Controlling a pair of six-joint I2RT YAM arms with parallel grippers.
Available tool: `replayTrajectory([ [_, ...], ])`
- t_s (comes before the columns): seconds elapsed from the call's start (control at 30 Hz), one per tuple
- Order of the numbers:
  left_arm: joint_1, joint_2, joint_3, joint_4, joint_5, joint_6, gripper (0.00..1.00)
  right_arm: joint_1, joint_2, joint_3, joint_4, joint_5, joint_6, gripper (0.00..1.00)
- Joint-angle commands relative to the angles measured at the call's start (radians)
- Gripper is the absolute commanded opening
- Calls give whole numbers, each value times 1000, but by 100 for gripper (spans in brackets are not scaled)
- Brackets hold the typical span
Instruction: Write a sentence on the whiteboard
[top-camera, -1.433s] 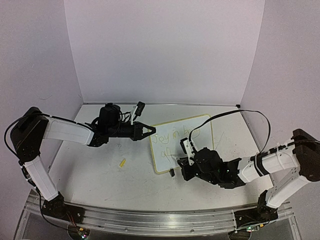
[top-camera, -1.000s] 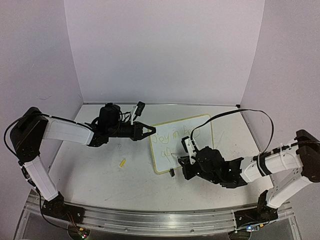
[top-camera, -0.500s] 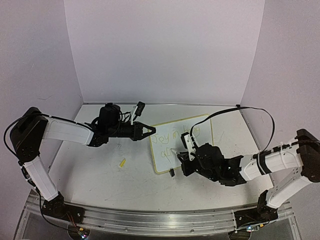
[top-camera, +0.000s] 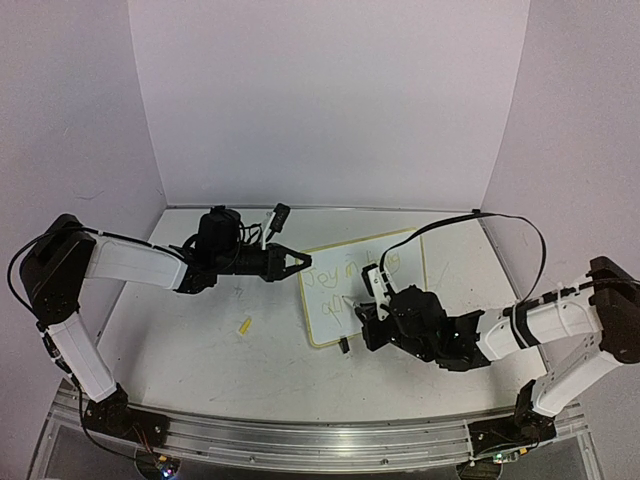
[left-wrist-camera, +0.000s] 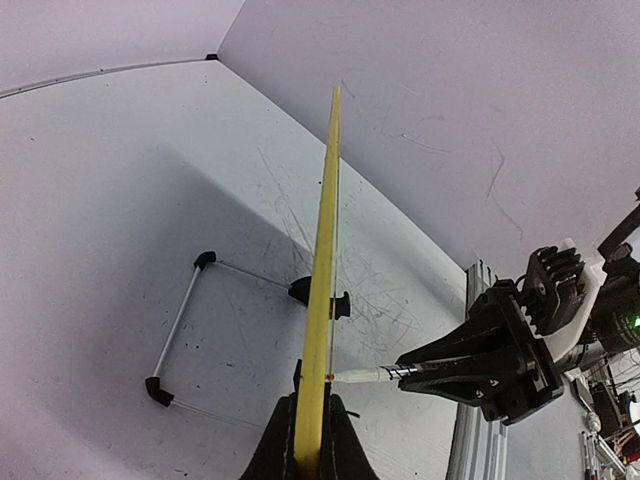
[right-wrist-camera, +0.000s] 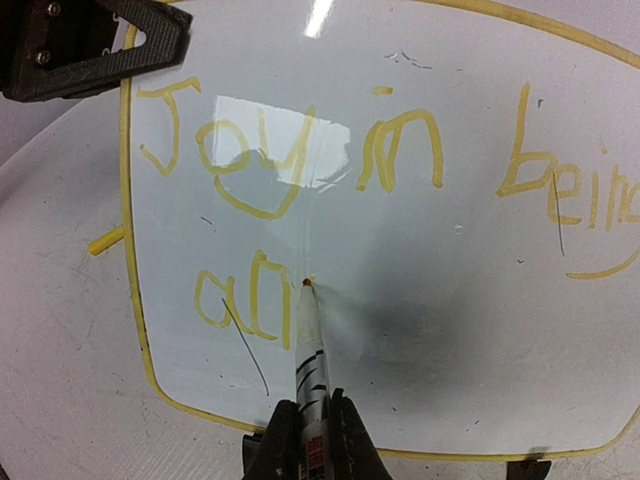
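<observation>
The whiteboard (top-camera: 328, 312) stands near the table's middle, and in the left wrist view only its yellow rim (left-wrist-camera: 325, 240) shows, edge-on. My left gripper (top-camera: 306, 262) is shut on the board's left edge (left-wrist-camera: 312, 425). The sentence (right-wrist-camera: 290, 160) reads "Joy in being" in yellow, with "al" (right-wrist-camera: 245, 300) started below it. My right gripper (right-wrist-camera: 309, 418) is shut on a thin white pen (right-wrist-camera: 310, 345). The pen's tip touches the board just right of the "al". From the left wrist, the pen (left-wrist-camera: 375, 376) meets the board's face, with the right gripper (left-wrist-camera: 470, 362) behind it.
A small yellow pen cap (top-camera: 244, 325) lies on the table left of the board. Black clip feet (left-wrist-camera: 341, 304) and a thin wire stand (left-wrist-camera: 178, 322) sit at the board's base. The metal rail (top-camera: 320, 440) runs along the near edge. Walls close the back and sides.
My right gripper has shifted the pen slightly up and left over the board's lower left, adding a stroke to the second line. The left arm and board have stayed still.
</observation>
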Motion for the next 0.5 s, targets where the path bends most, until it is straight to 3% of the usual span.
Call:
replayTrajectory([
  [0.0, 7, 9, 14, -116, -131, 65, 0, -3, 19, 4, -15, 14, 25, 0],
  [0.47, 7, 10, 24, -119, -131, 66, 0, -2, -10, -54, -60, 3, 80, 0],
])
